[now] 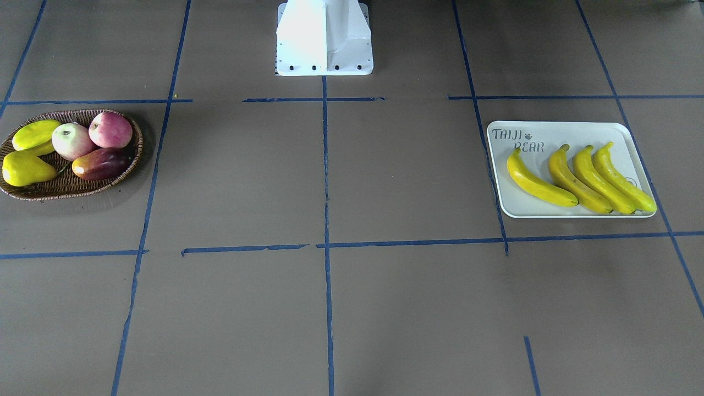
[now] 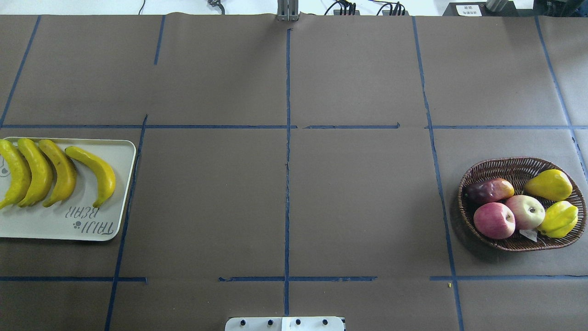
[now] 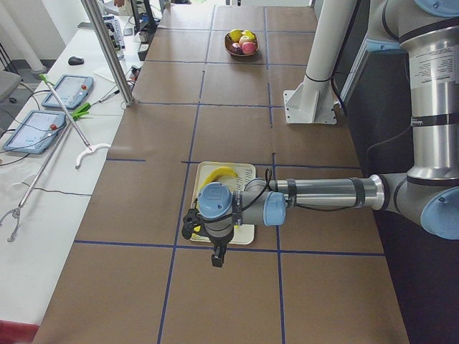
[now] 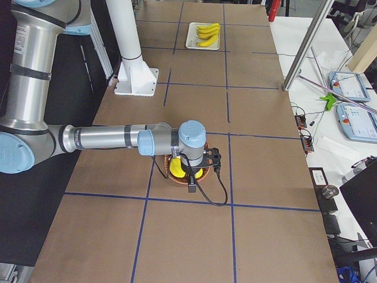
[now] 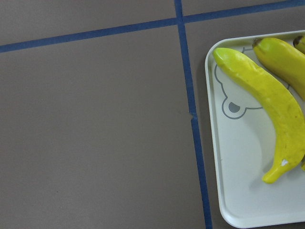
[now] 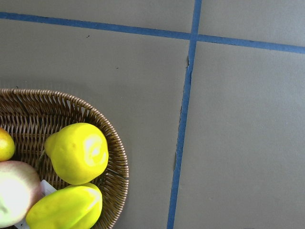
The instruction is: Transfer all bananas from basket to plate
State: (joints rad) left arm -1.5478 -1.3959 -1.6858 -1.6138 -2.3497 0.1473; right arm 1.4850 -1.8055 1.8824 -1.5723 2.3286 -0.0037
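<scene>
Several yellow bananas (image 1: 583, 179) (image 2: 46, 172) lie side by side on the white plate (image 1: 550, 132) (image 2: 55, 225) with the bear lettering. The left wrist view shows one banana (image 5: 267, 109) over the plate (image 5: 238, 191) corner. The wicker basket (image 1: 55, 187) (image 2: 519, 168) (image 6: 28, 109) holds two apples, a yellow pear (image 6: 76, 152), a starfruit and a dark mango. My left gripper (image 3: 217, 256) hangs over the plate's end and my right gripper (image 4: 191, 184) hangs over the basket. Both show only in the side views, so I cannot tell their state.
The white robot base (image 1: 324, 38) (image 2: 285, 323) stands at the table's middle edge. Blue tape lines cross the brown surface. A metal pole (image 3: 107, 50), tablets (image 3: 68, 89) and a reaching tool lie on the side bench.
</scene>
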